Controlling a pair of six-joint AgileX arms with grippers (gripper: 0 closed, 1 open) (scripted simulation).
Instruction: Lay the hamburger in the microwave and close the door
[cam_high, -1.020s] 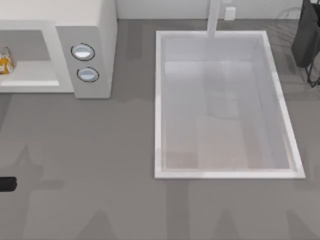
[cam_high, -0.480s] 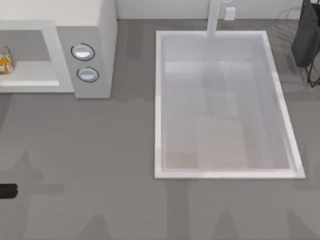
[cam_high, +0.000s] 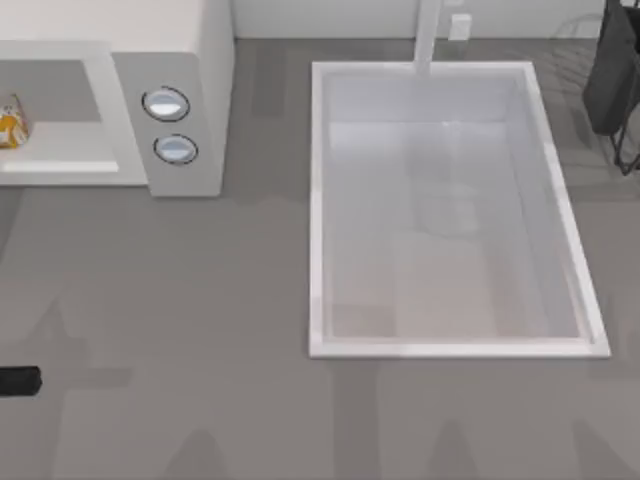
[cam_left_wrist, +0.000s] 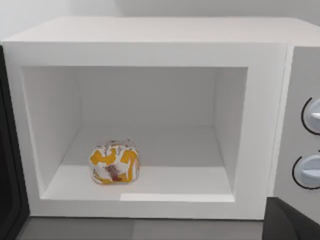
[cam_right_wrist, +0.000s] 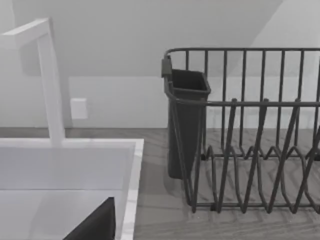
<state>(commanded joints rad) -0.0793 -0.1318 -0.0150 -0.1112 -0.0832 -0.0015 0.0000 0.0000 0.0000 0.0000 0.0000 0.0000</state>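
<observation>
The hamburger (cam_left_wrist: 114, 164), a small bundle in white and orange-yellow paper, lies on the floor of the microwave (cam_left_wrist: 150, 45) cavity, toward the side nearest the door. From above, the hamburger (cam_high: 9, 123) sits inside the microwave (cam_high: 180, 60) at the table's far left. The door (cam_left_wrist: 7, 150) stands open, a dark strip beside the cavity. My left gripper (cam_high: 18, 380) is a dark tip at the left edge, well in front of the microwave and holding nothing. A dark part of my right gripper (cam_right_wrist: 95, 226) shows only at the bottom of the right wrist view.
Two round knobs (cam_high: 167, 104) sit on the microwave's panel. A large white sink (cam_high: 318, 200) with a faucet (cam_high: 428, 35) takes up the middle and right. A dark dish rack (cam_high: 618, 80) stands at the far right.
The left gripper's dark tip has drifted slightly nearer the table's front edge and a little to the right. The hamburger and microwave have not moved.
</observation>
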